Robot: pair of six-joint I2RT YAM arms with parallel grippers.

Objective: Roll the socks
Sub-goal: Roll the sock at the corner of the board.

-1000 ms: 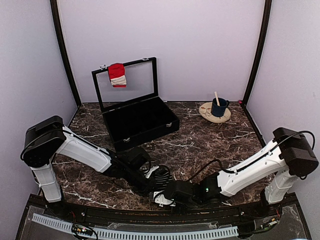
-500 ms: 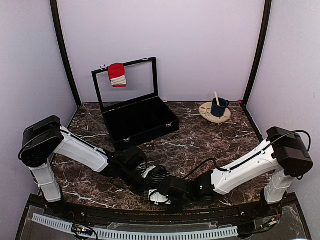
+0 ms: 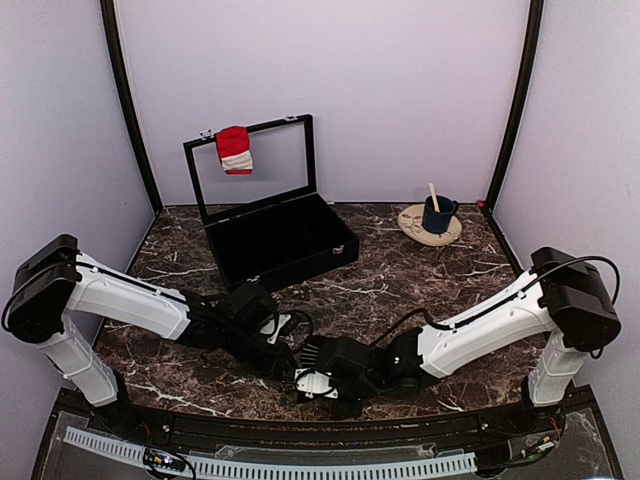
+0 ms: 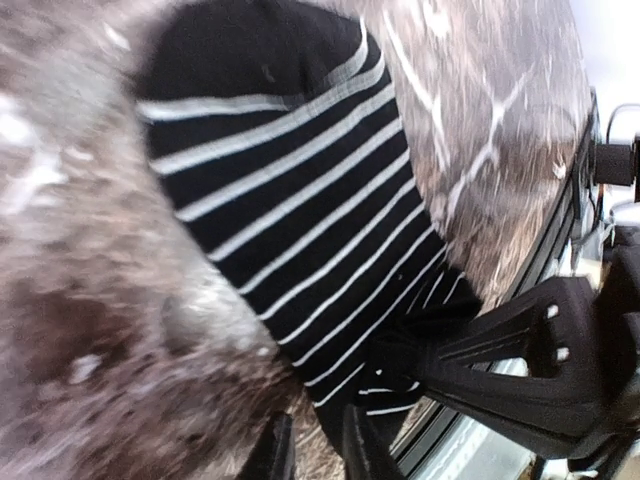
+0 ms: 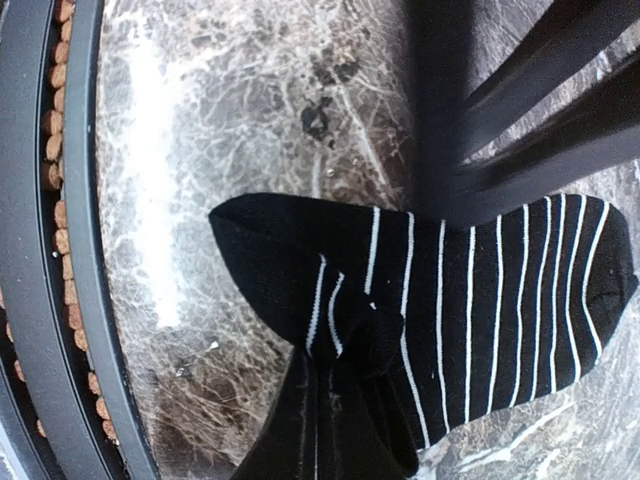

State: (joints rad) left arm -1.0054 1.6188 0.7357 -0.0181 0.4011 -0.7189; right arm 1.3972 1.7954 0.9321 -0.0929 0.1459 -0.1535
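A black sock with thin white stripes (image 4: 290,200) lies flat on the marble near the table's front edge. My right gripper (image 5: 335,345) is shut on a bunched fold at one end of this striped sock (image 5: 480,300). My left gripper (image 4: 310,440) stands slightly open at the sock's edge, with bare marble between its fingers. In the top view both grippers meet over the sock, left (image 3: 288,357) and right (image 3: 318,365). A red sock with a white band (image 3: 234,149) hangs over the raised lid of the black case (image 3: 285,245), far from both grippers.
A blue mug with a stick in it (image 3: 437,213) stands on a round coaster at the back right. The dark rail along the table's front edge (image 5: 60,250) runs close beside the striped sock.
My right gripper has closed on the striped sock's fold and shifted left. My left gripper has opened slightly, and its arm has drawn back to the left.
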